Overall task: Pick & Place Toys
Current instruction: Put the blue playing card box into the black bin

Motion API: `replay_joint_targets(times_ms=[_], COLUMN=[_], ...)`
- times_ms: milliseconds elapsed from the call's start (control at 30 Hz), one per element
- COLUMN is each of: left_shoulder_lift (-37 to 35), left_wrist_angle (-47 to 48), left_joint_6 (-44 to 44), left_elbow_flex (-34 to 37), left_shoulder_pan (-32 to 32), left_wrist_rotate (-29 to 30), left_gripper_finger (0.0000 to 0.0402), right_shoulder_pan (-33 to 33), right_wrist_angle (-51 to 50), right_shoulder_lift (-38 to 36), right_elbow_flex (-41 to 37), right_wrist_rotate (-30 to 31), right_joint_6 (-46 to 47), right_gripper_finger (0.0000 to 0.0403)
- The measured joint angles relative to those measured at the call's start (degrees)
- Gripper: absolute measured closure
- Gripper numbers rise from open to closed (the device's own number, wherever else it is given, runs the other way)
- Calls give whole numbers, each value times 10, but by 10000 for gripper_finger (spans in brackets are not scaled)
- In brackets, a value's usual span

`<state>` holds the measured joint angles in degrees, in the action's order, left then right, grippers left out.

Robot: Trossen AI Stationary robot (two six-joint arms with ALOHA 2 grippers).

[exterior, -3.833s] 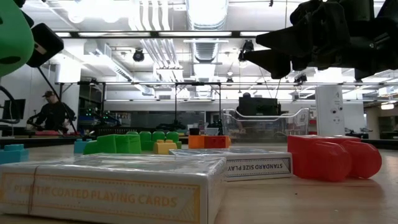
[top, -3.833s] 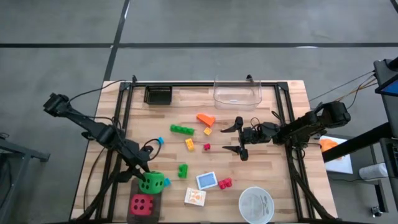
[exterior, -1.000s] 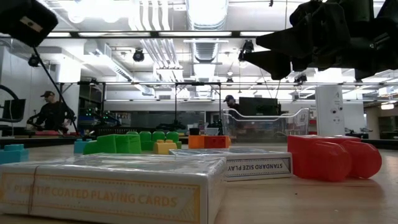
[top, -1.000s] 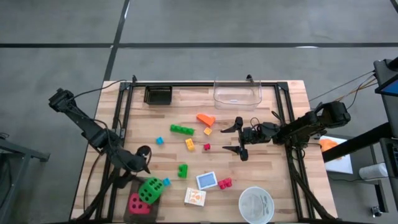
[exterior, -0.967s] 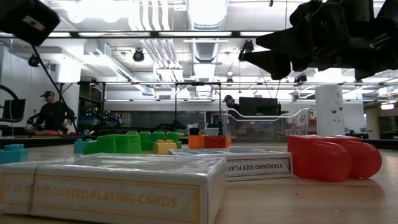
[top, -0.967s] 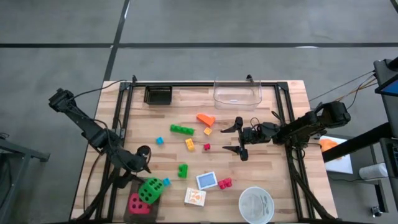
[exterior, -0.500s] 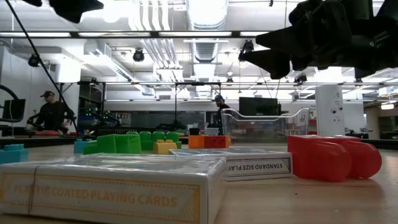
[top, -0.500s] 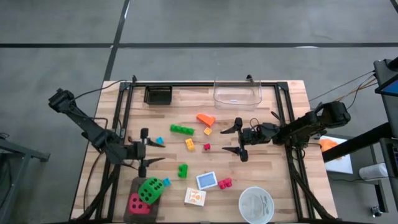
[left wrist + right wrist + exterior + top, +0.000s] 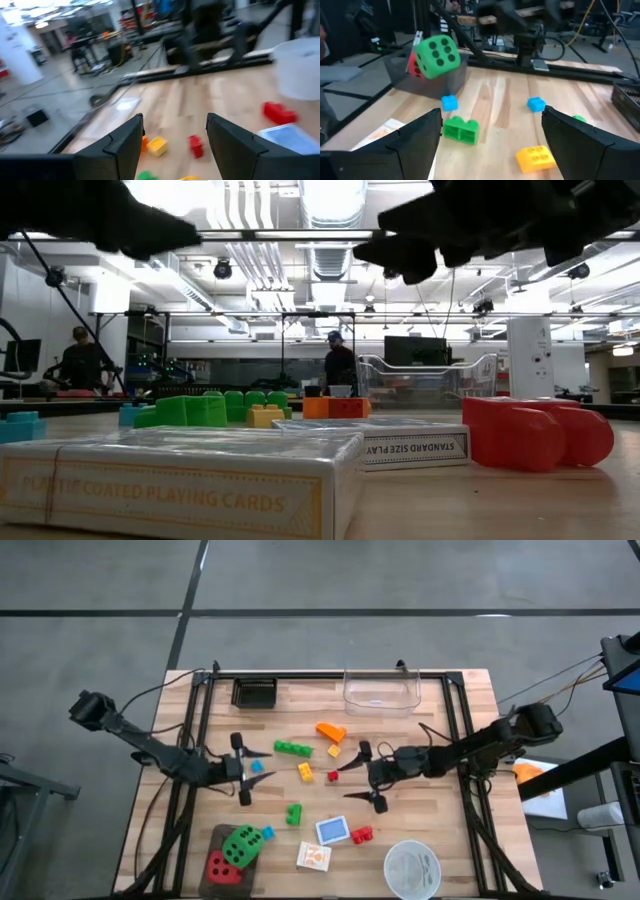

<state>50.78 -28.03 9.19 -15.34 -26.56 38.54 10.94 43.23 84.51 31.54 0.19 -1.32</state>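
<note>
My left gripper [image 9: 250, 772] is open above the table's left middle, with a small blue brick [image 9: 256, 767] below, between its fingers; whether they touch it I cannot tell. My right gripper [image 9: 360, 781] is open and empty above the middle, right of a small red brick [image 9: 333, 776]. The green die [image 9: 241, 845] rests tilted on the red die [image 9: 221, 867] in a dark tray [image 9: 212, 840] at the near left. A yellow brick [image 9: 305, 771], green bricks [image 9: 293, 749] [image 9: 293, 812], an orange brick [image 9: 331, 730] and a red brick [image 9: 361, 835] lie on the table.
Two card packs [image 9: 333, 830] [image 9: 314, 857] and a round white bowl [image 9: 412, 868] lie near the front edge. A clear tub [image 9: 381, 690] and a black basket [image 9: 254, 692] stand at the far edge. A person [image 9: 340, 365] stands in the room behind.
My left gripper has gone from beside the dice toward the table's far edge and middle, and has turned so that its fingers point toward the right edge. My right gripper has gone toward the left and near edges. The green die has gone from my left gripper onto the red die.
</note>
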Motion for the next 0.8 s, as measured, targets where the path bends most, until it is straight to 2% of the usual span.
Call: replay_joint_targets(times_ms=[233,800], left_shoulder_lift=[0,0], left_wrist_angle=[0,0], left_joint_6=[0,-2], left_elbow_flex=[5,6], left_shoulder_pan=[49,50], left_wrist_rotate=[0,0], left_gripper_finger=[186,186], right_shoulder_pan=[18,67], right_wrist_angle=[-19,-19], right_shoulder_lift=[28,57], right_elbow_flex=[15,61], right_wrist_rotate=[1,3], right_joint_6=[12,33], right_gripper_finger=[69,69])
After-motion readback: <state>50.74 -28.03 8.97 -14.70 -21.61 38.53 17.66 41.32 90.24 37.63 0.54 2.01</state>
